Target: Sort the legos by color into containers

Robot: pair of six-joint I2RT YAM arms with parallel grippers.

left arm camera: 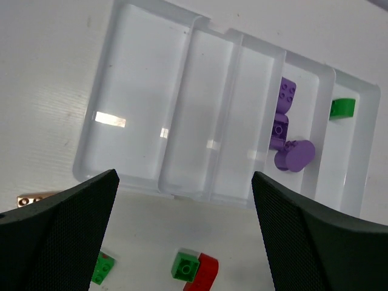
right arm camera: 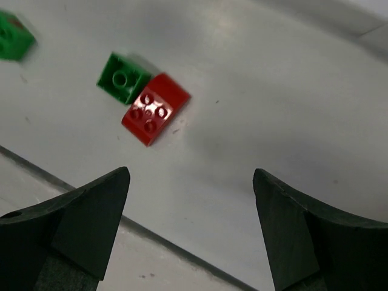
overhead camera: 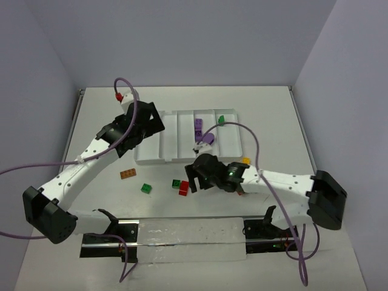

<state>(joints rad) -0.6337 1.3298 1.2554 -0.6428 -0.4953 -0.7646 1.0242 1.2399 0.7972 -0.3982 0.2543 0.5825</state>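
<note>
Left gripper [left arm camera: 185, 182]: spread wide, nothing held, hung over the near rim of the tray [left arm camera: 145, 109].
Right gripper [right arm camera: 191, 176]: spread, empty, poised near the red brick [right arm camera: 155, 109], which lies against a green brick [right arm camera: 123, 77].
Purple bricks [left arm camera: 285, 130]: lodged in the fourth compartment from the left.
Risk: the touching pair may be lifted together, so that one colour is misfiled.
Room: bare table [right arm camera: 273, 91] is left around the pair; a dark seam [right arm camera: 151, 239] runs close on the near side.

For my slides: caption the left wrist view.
Open left end effector above white tray; purple legos in one compartment, green lego in the next.
</note>
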